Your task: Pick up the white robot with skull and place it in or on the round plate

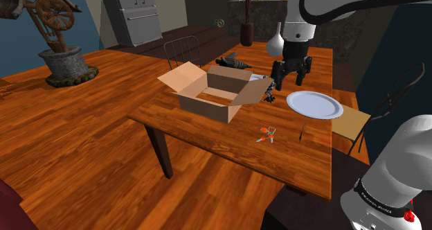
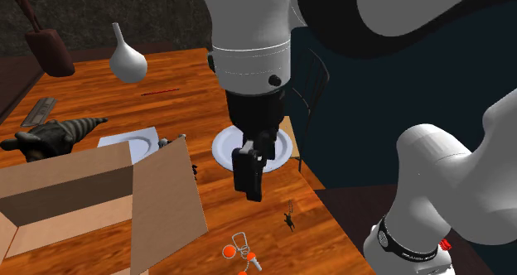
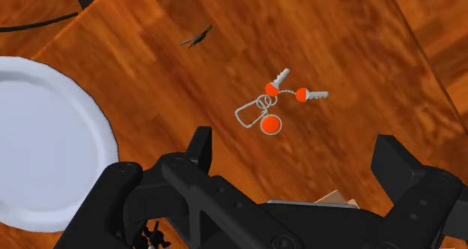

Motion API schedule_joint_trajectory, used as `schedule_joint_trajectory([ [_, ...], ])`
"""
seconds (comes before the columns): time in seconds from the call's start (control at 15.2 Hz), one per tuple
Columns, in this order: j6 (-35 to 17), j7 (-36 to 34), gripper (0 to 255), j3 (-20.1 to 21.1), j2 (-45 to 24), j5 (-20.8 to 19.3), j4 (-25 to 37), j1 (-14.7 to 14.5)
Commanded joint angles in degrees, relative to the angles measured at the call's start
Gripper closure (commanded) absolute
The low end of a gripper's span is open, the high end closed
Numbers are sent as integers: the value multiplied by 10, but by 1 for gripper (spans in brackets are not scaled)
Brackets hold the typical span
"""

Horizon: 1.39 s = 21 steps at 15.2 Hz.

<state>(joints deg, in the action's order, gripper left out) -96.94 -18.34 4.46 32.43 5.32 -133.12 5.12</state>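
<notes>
A small dark toy figure [image 1: 270, 95] stands on the table against the open flap of the cardboard box [image 1: 208, 93], just left of the round white plate [image 1: 315, 104] in the shoulder view. In the wrist view a bit of the figure [image 3: 155, 236] peeks out under the hand, next to the plate [image 3: 45, 135]. My gripper [image 1: 291, 80] hangs above the table between the box and the plate [image 2: 282, 149], pointing down. Its fingers [image 3: 199, 146] stand wide apart, and my gripper [image 3: 296, 154] holds nothing, with bare wood below it.
A key ring with orange tags [image 3: 270, 105] lies on the table toward the front edge [image 1: 267, 134]. A small dark insect-like thing [image 1: 302, 131] lies near it. A white vase [image 1: 275, 41] and a dark striped toy animal [image 1: 234, 62] sit behind the box. Chairs [image 1: 394, 97] flank the table.
</notes>
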Motion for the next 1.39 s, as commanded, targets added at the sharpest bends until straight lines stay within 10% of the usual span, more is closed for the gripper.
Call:
schedule_joint_trajectory([
  [0.0, -25, -34, 0, 1, -36, 2, 16, 15],
  [1.32, -197, -310, 0, -57, -356, 4, 211, 129],
])
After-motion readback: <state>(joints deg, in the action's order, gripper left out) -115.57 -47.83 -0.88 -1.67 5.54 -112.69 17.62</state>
